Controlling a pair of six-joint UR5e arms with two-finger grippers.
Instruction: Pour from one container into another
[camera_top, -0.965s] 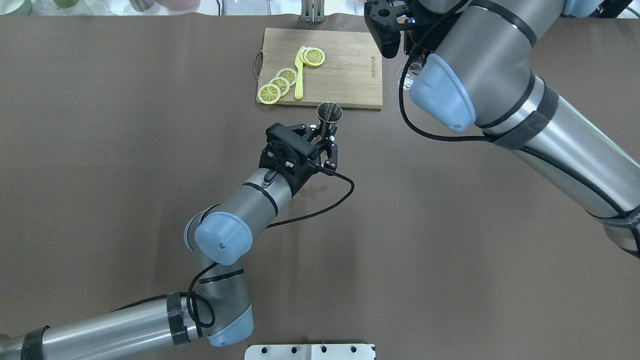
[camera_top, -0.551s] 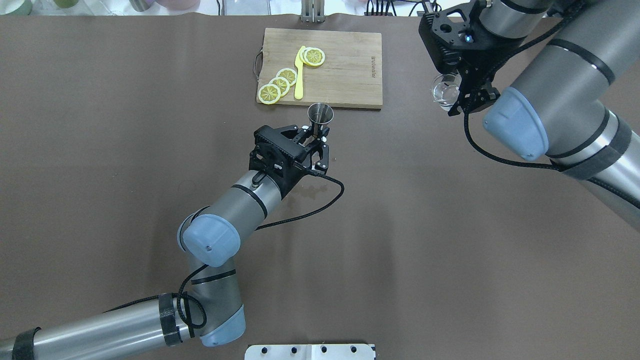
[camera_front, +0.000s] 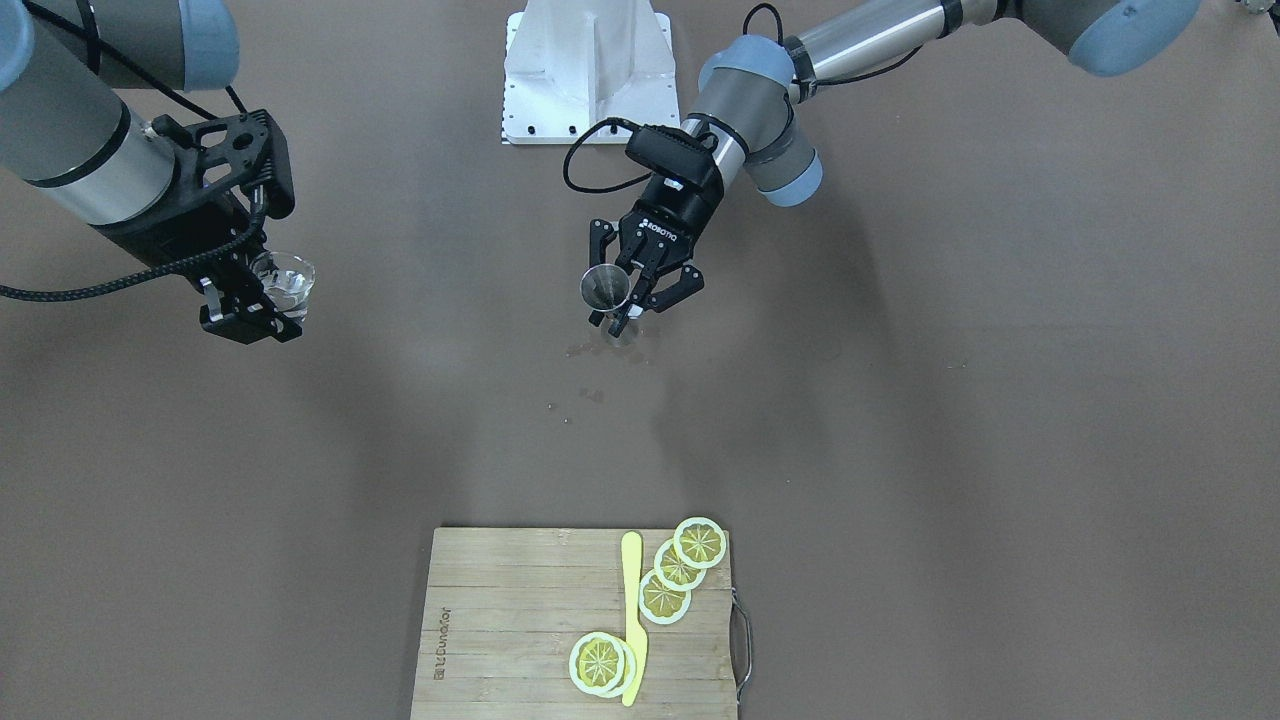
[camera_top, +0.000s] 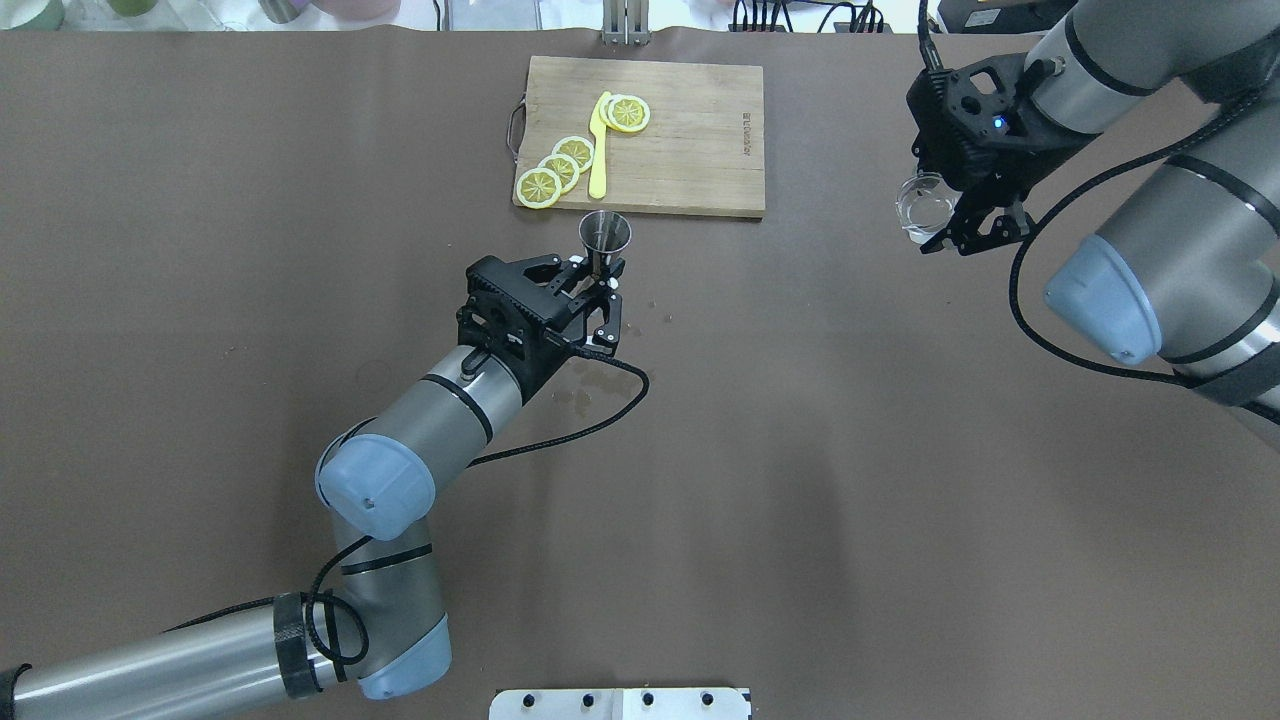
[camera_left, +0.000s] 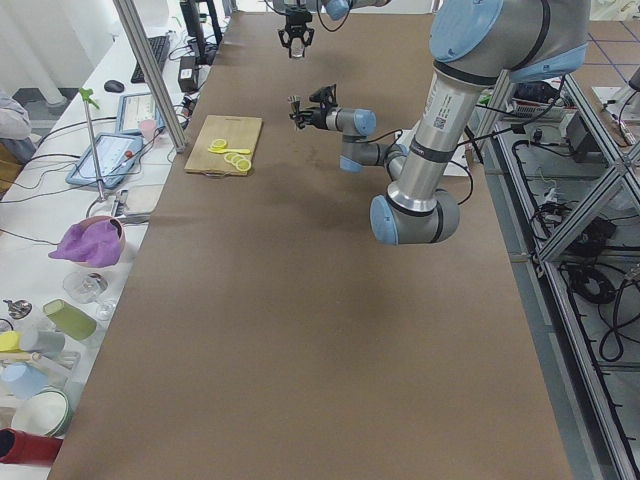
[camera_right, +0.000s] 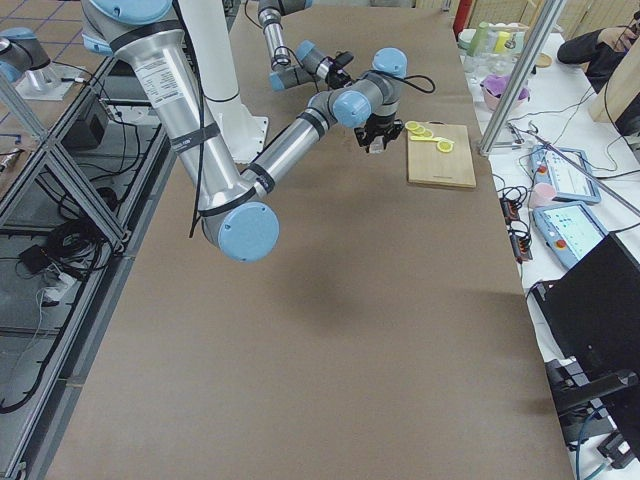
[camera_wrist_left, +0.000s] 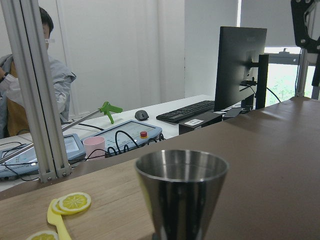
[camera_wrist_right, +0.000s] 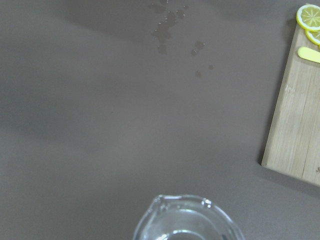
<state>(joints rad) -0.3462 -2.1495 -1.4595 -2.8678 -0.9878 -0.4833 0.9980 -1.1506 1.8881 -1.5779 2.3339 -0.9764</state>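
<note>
**A:** Which step is this?

**B:** I'd say it's just after the pour. The right claw (camera_top: 958, 228) is clenched on the glass (camera_top: 922, 203) and holds it upright above the desk (camera_top: 850, 450), far out on the robot's right. There seems to be clear liquid in it.

**A:** And the jigger (camera_top: 605, 232)?

**B:** It's upright near mid-desk, just in front of the board (camera_top: 690, 130). The left claw (camera_top: 598, 280) pinches it low down, below the upper cone. Its foot is clear of the desk.

**A:** So the 2 vessels aren't close?

**B:** No, they're well apart. Nothing is tilted and nothing is flowing.

**A:** What does the next move call for?

**B:** Probably carrying the glass further from the jigger, level. Wet spots (camera_front: 585, 350) near the jigger suggest how easily liquid misses. The left claw should keep the jigger steady and vertical.
</note>
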